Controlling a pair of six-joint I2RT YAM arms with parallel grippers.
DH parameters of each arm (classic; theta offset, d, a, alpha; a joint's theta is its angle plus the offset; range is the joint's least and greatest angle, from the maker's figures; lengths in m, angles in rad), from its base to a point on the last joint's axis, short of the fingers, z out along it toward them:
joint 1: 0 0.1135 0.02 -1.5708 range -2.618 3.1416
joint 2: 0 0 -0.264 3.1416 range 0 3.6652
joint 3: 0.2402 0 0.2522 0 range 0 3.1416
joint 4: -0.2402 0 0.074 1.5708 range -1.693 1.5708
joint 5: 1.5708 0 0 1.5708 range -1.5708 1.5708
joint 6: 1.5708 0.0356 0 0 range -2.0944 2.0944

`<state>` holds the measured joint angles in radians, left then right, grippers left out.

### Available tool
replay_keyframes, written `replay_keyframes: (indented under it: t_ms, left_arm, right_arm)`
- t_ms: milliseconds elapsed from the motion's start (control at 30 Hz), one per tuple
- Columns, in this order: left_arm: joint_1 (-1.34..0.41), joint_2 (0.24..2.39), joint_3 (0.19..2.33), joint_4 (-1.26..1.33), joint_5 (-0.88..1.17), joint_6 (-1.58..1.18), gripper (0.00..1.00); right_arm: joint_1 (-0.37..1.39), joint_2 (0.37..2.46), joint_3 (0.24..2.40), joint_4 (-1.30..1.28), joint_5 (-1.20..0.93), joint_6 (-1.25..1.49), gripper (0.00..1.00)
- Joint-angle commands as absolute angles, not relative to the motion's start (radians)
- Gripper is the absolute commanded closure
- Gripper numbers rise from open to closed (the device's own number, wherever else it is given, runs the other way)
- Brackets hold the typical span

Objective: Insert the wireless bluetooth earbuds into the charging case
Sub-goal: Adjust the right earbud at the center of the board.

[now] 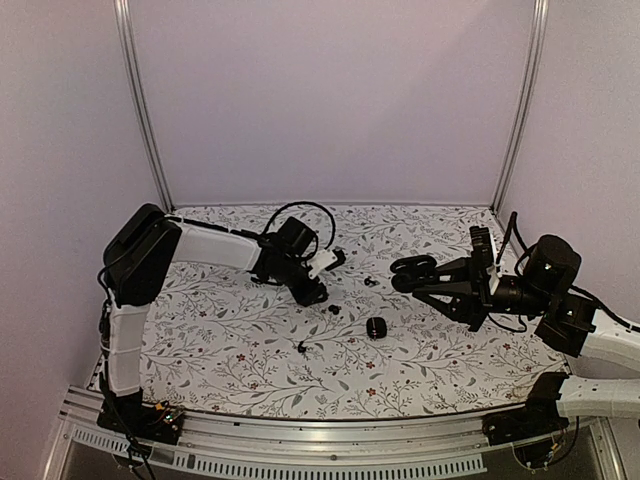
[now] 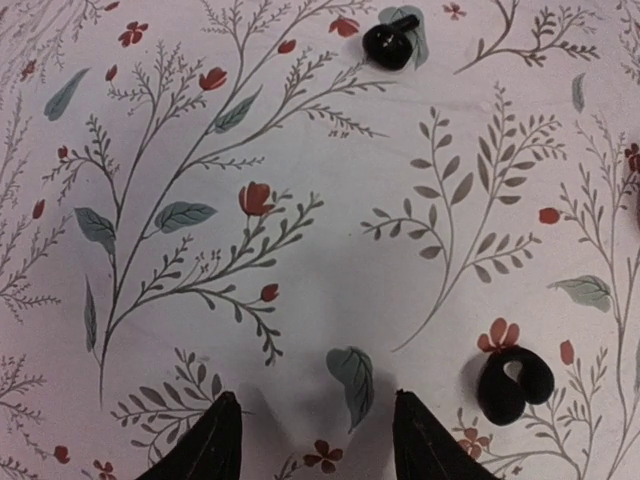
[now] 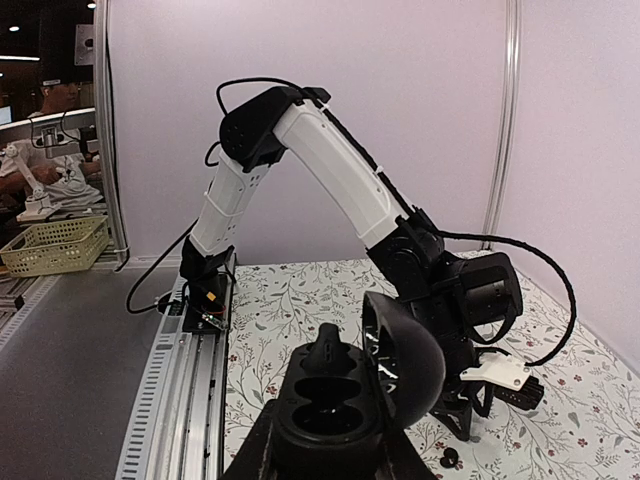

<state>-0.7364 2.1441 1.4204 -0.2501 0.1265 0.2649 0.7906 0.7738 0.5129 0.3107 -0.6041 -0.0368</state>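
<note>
My right gripper [image 1: 412, 272] is shut on a black charging case [image 1: 405, 268] and holds it above the table at the right. In the right wrist view the case [image 3: 335, 405] has its lid [image 3: 410, 360] open. One earbud [image 3: 330, 352] stands in the far slot and the near slot is empty. My left gripper [image 1: 314, 294] is open and empty, low over the cloth. In the left wrist view its fingers [image 2: 215, 445] straddle bare cloth. One black earbud [image 2: 512, 385] lies just to their right and another earbud [image 2: 390, 44] lies farther ahead.
On the flowered cloth [image 1: 230, 330] lie small black pieces: one [image 1: 333, 310] beside the left gripper, one [image 1: 370, 282] farther back, one [image 1: 301, 347] near the front, and a larger black lump [image 1: 377, 327]. Metal posts [image 1: 150, 130] and white walls frame the back.
</note>
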Motion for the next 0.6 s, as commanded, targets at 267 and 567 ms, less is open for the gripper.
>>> replay_keyframes:
  t_ms: [267, 567]
  left_arm:
    - [-0.755, 2.125, 1.382, -0.24, 0.171, 0.278, 0.5]
    - [-0.801, 2.064, 1.312, -0.231, 0.158, 0.272, 0.51]
  right_arm:
    - [0.787, 0.774, 0.51, 0.316, -0.602, -0.025, 0.88]
    - [0.787, 0.774, 0.508, 0.317, -0.604, -0.025, 0.88]
